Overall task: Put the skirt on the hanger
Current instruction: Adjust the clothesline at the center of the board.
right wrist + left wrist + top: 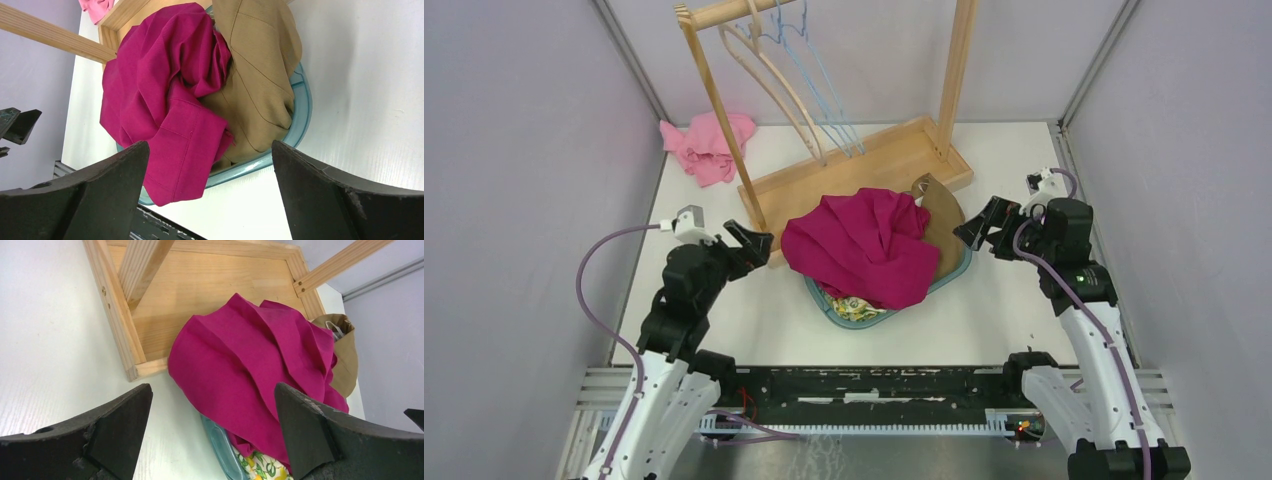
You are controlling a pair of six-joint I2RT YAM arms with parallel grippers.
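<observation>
A blue basket (pixel 957 274) in the middle of the table holds a pile of clothes. A magenta garment (pixel 864 245) lies on top and spills over the rim. A tan garment (pixel 942 225) with a white loop sits behind it on the right. I cannot tell which of them is the skirt. Wooden hangers (pixel 769 70) and blue wire hangers (pixel 822 85) hang on the wooden rack (pixel 864 160) behind. My left gripper (pixel 757 243) hovers open left of the pile, and my right gripper (pixel 972 228) hovers open on its right. Both hold nothing.
A pink cloth (pixel 709 145) lies at the back left beside the rack's post. Floral fabric (pixel 856 308) shows at the basket's front. The rack's base board touches the pile's far side. Grey walls close in on both sides.
</observation>
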